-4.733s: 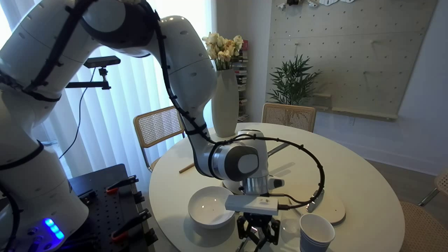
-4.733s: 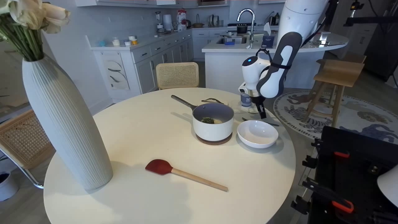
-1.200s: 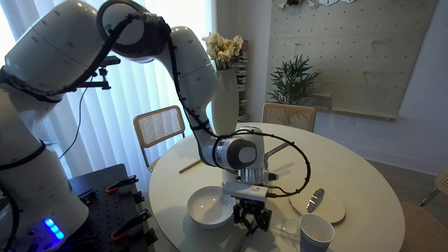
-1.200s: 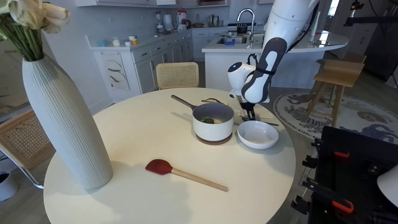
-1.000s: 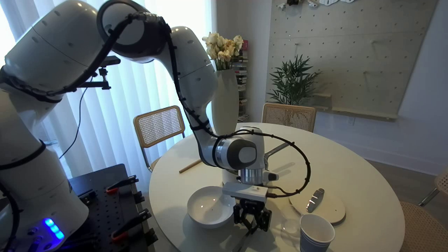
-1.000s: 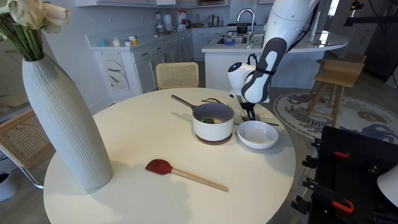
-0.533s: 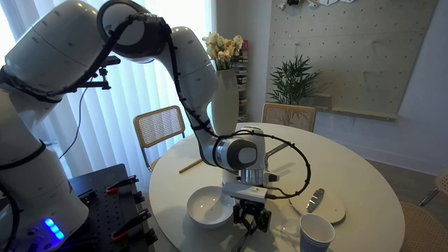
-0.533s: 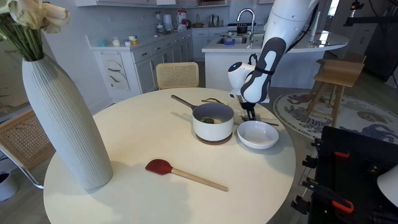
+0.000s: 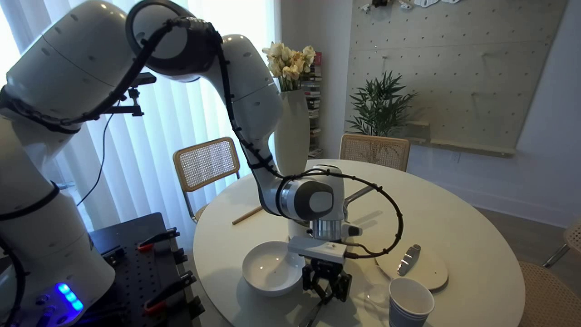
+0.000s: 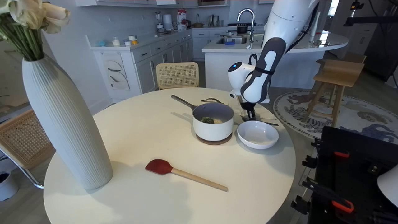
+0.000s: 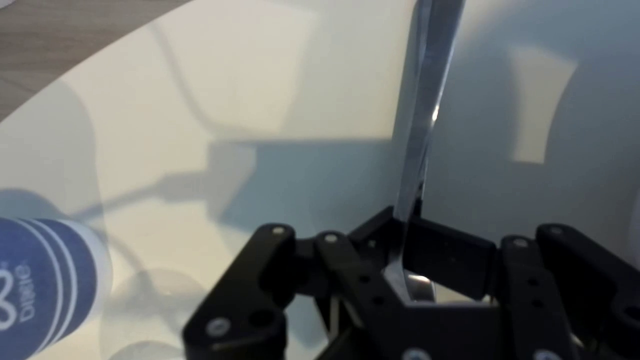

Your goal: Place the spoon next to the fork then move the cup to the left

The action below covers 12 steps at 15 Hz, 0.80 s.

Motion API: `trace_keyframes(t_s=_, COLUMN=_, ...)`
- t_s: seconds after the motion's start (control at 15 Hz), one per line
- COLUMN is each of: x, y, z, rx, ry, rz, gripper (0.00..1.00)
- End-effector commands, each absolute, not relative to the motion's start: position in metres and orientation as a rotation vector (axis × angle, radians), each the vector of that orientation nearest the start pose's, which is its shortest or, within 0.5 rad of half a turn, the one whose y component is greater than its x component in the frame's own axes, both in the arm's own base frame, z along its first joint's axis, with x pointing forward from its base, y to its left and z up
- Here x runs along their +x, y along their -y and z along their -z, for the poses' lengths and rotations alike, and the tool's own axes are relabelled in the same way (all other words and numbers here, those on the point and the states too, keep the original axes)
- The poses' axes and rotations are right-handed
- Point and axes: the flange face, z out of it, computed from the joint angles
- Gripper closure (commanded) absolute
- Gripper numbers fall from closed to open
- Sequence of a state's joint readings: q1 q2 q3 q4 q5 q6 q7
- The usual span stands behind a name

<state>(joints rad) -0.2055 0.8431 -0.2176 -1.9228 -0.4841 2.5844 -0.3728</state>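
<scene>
My gripper (image 11: 407, 220) is low over the table beside the white bowl, its fingertips closed together on the slim silver spoon (image 11: 427, 100). The spoon's handle runs up and away from the jaws in the wrist view. The gripper also shows in both exterior views (image 9: 326, 299) (image 10: 251, 117). The fork (image 10: 271, 124) lies behind the bowl, close to the held spoon, partly hidden by the gripper. A shiny metal piece (image 11: 420, 287) shows below the jaws; I cannot tell which utensil it is. The cup (image 9: 411, 302), blue with white stripes, stands upright apart from the gripper; it also shows in the wrist view (image 11: 47, 285).
A white bowl (image 9: 272, 268) stands close beside the gripper. A white pot (image 10: 214, 129) stands beside the bowl. A clear glass (image 9: 376, 295) stands between gripper and cup. A pale round lid (image 9: 429, 270), a red spatula (image 10: 159, 167) and a tall vase (image 10: 68, 124) are also on the table.
Since the earliest frames my gripper has moved away from the cup toward the bowl and fork, with the spoon. Over the last second nothing has visibly moved.
</scene>
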Motion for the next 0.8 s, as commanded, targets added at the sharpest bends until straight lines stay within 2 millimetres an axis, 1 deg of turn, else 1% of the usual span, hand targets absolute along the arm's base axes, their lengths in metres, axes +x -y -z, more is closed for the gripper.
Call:
trace_keyframes(t_s=0.0, x=0.529, y=0.236, z=-0.042, rx=-3.293, ry=0.747, rz=-0.550, gripper=1.00)
trace_keyframes(t_s=0.4, x=0.530, y=0.236, z=-0.041, rx=-3.299, ry=0.727, rz=-0.540, gripper=1.00)
trace_keyframes(t_s=0.6, x=0.532, y=0.243, z=-0.041, rx=-3.306, ry=0.702, rz=-0.532, gripper=1.00)
trace_keyframes(t_s=0.73, x=0.533, y=0.248, z=-0.041, rx=-3.300, ry=0.728, rz=-0.537, gripper=1.00)
